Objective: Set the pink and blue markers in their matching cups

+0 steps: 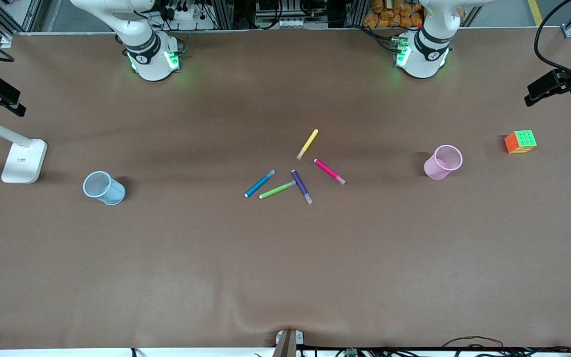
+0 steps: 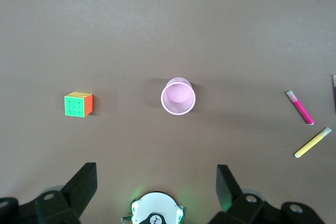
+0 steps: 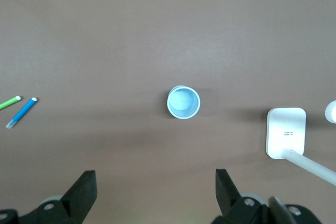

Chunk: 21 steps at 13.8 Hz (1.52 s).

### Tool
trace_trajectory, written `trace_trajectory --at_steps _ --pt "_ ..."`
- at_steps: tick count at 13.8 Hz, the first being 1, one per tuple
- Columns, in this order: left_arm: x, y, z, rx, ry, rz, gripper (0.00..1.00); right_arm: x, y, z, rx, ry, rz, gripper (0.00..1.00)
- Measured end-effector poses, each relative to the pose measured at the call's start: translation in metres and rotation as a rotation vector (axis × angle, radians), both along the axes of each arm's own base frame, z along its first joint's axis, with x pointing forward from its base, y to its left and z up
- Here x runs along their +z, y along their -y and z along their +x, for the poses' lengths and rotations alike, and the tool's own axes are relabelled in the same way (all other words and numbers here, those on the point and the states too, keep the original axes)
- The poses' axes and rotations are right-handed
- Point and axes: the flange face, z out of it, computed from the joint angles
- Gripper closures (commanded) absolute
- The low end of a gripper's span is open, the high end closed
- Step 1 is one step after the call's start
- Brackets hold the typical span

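Pink marker (image 1: pixel 329 171): laid mid-table, beside the purple pen (image 1: pixel 302 187).
Blue marker (image 1: pixel 259 183): laid next to the green pen (image 1: pixel 277 190).
Pink cup (image 1: pixel 443 161): stood toward the left arm's end.
Blue cup (image 1: pixel 103 188): stood toward the right arm's end.
Left gripper (image 2: pixel 156 190): held high over the pink cup, fingers spread apart.
Right gripper (image 3: pixel 156 191): held over the blue cup, fingers spread apart.

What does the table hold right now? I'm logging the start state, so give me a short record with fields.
markers: magenta-pink felt-tip marker and bright blue felt-tip marker lying mid-table among other pens
cups: light blue plastic cup toward the right arm's end; pale pink plastic cup toward the left arm's end; both upright
left gripper: open, above the pink cup
right gripper: open, above the blue cup
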Motion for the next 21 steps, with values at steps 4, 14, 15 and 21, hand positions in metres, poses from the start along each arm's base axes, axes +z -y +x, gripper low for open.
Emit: trace_trajectory --at_steps 4,14,15,21 --pt "-0.005 0.000 0.000 0.000 -0.013 0.000 0.00 0.000 0.000 0.000 0.000 0.000 0.000 0.00" --pt "-0.016 0.000 -0.003 0.000 -0.028 0.001 0.00 -0.004 0.001 0.002 -0.001 -0.007 0.000 0.00" --pt "-0.018 0.000 -0.002 0.000 -0.025 0.001 0.00 -0.005 0.001 0.003 -0.001 -0.009 0.000 0.00" --pt "-0.025 0.000 0.000 -0.001 -0.024 0.001 0.00 -0.009 0.001 0.007 -0.002 -0.015 -0.002 0.00"
